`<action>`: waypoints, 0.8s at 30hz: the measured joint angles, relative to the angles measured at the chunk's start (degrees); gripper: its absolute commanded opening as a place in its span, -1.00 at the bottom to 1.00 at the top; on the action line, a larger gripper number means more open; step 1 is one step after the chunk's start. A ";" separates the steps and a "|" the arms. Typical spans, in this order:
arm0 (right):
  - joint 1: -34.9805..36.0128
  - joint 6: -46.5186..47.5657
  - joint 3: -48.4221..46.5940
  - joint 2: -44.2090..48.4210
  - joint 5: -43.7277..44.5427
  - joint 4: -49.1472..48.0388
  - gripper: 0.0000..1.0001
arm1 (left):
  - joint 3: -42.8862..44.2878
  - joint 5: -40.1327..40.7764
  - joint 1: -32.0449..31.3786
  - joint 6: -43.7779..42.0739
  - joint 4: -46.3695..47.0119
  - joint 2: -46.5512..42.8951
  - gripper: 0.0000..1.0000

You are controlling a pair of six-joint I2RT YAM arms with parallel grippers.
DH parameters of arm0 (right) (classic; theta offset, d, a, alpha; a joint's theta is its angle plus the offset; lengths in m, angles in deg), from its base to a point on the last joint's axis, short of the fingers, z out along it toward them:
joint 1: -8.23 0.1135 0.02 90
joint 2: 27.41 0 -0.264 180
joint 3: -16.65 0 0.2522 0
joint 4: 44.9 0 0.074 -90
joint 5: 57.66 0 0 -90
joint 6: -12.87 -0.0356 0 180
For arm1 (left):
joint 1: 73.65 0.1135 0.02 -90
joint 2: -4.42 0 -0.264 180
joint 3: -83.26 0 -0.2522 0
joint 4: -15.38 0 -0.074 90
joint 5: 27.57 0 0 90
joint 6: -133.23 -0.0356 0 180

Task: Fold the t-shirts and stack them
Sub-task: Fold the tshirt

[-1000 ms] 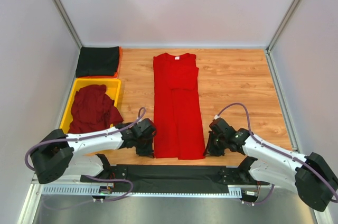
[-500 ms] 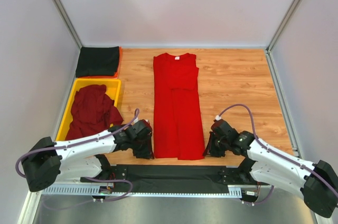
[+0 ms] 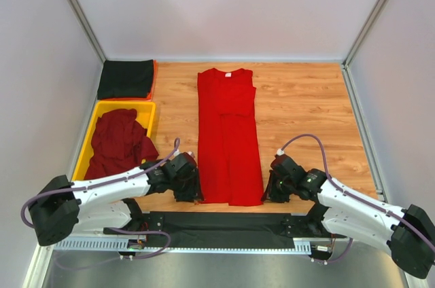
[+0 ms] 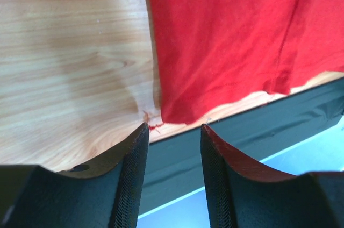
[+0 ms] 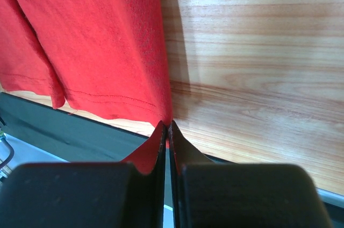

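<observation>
Far-left corner of the wooden table (image 3: 306, 111): black t-shirt (image 3: 126, 79), folded to a flat rectangle, matte. Just nearer along the left edge: yellow plastic tray (image 3: 93, 125), hard-walled, holding a dark maroon t-shirt (image 3: 119, 140), crumpled and unfolded, one part spilling over the tray's near-right rim. Near edge, left of centre: left gripper (image 4: 174, 127), jaws pressed together a second ago and now spread, nothing between them, dark textured fingers (image 4: 129, 174) poised just short of the hem's left corner, where a loose red thread lies on the wood. Centre, running from far edge to near edge: bright red t-shirt (image 3: 228, 135), fine knit, sleeves folded in to make a long narrow strip, white neck label (image 3: 228, 75) at the far end, stitched hem at the near edge above a black strip (image 3: 217, 223). Near edge, right of centre: right gripper (image 5: 167, 127), now closed fully, pinching the hem's right corner. Judgement: one corner is secured and the other awaits a grasp, so the lengthwise fold of the red shirt cannot start yet.
</observation>
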 measured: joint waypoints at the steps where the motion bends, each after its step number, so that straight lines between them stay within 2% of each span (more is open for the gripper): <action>1: 0.02 0.00 0.00 0.00 0.02 0.00 -0.99 | -0.22 0.00 0.00 0.11 0.81 0.81 0.01; 4: 0.07 -0.02 0.00 0.00 0.11 0.00 -0.99 | -0.70 -0.02 0.00 0.52 2.54 3.41 -0.06; 6: 0.04 -0.04 0.00 0.00 0.15 0.02 -0.99 | -0.66 -0.70 0.04 1.14 3.56 4.74 -0.20; 11: 0.26 -0.17 0.00 0.02 0.48 0.07 -0.99 | -0.52 0.02 0.04 1.64 3.39 5.90 -0.80; 14: 0.37 -0.17 0.00 0.13 0.59 0.11 -0.99 | -0.52 0.28 0.04 1.75 3.21 5.75 -0.98; 24: 4.55 -1.51 -2.60 1.55 3.48 3.34 -0.99 | -0.52 -1.25 -0.04 1.73 2.64 2.86 -1.00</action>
